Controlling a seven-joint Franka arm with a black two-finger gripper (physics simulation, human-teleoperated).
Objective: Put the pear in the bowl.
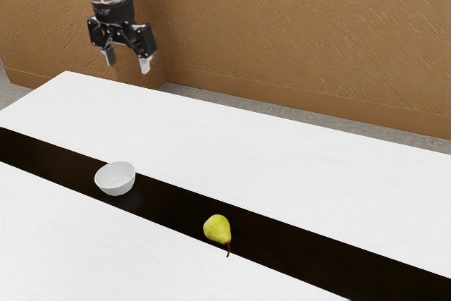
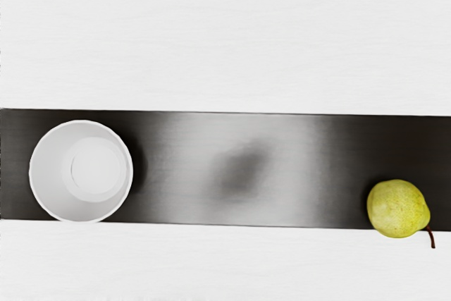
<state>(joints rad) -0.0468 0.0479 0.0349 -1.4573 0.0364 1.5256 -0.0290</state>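
Note:
My gripper (image 1: 127, 63) hangs high above the table in the exterior view, at the upper left, its two fingers apart with nothing between them. A yellow-green pear (image 1: 218, 229) lies on the dark strip with its brown stem over the strip's near edge; the wrist view has the pear (image 2: 397, 208) too. The white bowl (image 1: 115, 179) stands upright on the same strip, toward the exterior view's left. Seen from above, the bowl (image 2: 95, 170) holds nothing. Pear and bowl are well apart, and my gripper touches neither.
The white table (image 1: 232, 132) has a dark strip (image 1: 176, 209) running along it. Behind the table's far edge stands a brown wall (image 1: 303, 33) above a grey floor.

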